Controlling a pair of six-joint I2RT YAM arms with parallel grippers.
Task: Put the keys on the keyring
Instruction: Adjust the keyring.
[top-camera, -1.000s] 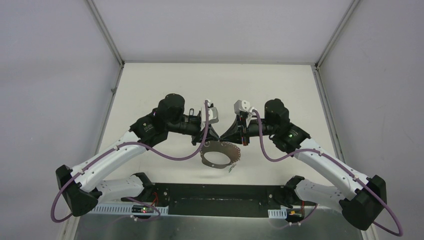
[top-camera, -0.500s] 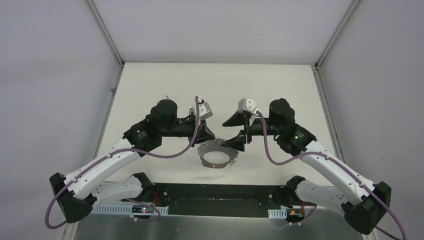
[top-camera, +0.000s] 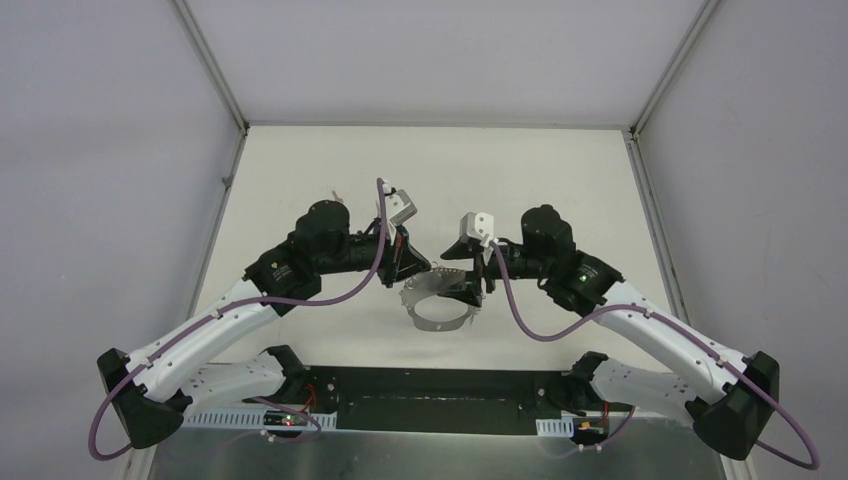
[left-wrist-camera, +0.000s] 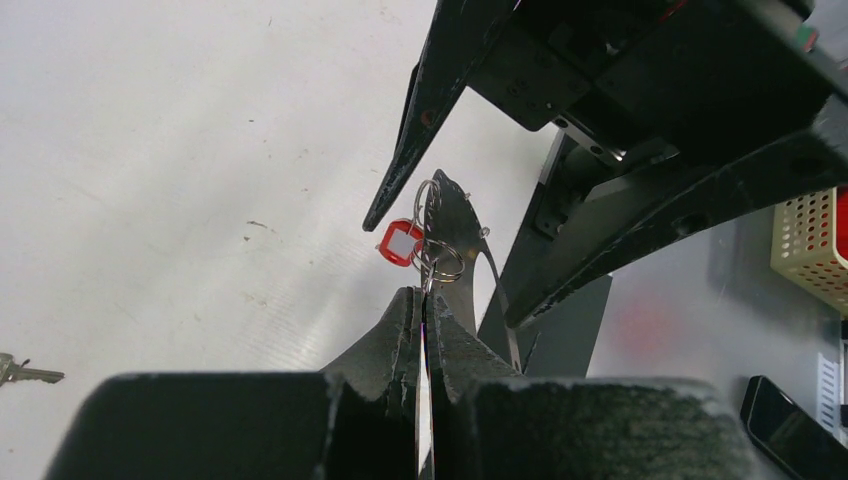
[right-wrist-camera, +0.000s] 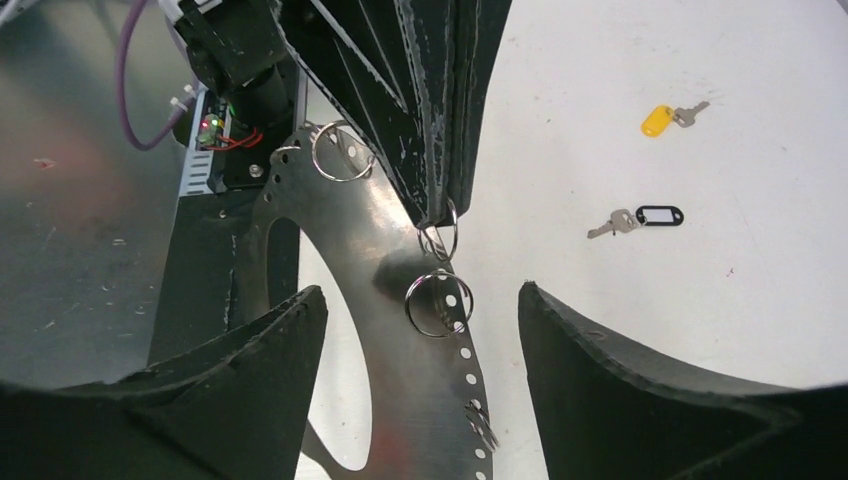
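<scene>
Keyring (top-camera: 428, 321) was found in the overhead view between the two arms, a flat silvery loop that appeared lifted and tilted off the table (top-camera: 440, 170). The left gripper (top-camera: 425, 268) met its upper left rim and the right gripper (top-camera: 474, 288) stood at its right rim. Judgement: one arm steadied the loop so that the other could work at it.

Left wrist view: the left gripper's fingers (left-wrist-camera: 390, 335) were pressed together on the keyring's thin edge (seen edge-on, a bright line between the pads). Small split rings (left-wrist-camera: 440, 262) hung on the keyring just beyond that grip. A red tag (left-wrist-camera: 400, 241) sat beside them; whether it carried a key could not be told. The right gripper's two fingers passed either side of the keyring. One loose key (left-wrist-camera: 25, 373) lay on the table far to the left of the keyring in this view.

Right wrist view: the right gripper's fingers (right-wrist-camera: 250, 390) stood wide apart with the keyring between them, touching neither and holding nothing. The left gripper's closed tips came down onto the keyring's rim beside a split ring. A yellow-tagged key (right-wrist-camera: 665, 120) and a black-tagged key (right-wrist-camera: 640, 218) lay on the table well to the right of the keyring, not yet threaded. Judgement: the open hand was free to fetch one of them, so the task was part done at most.
</scene>
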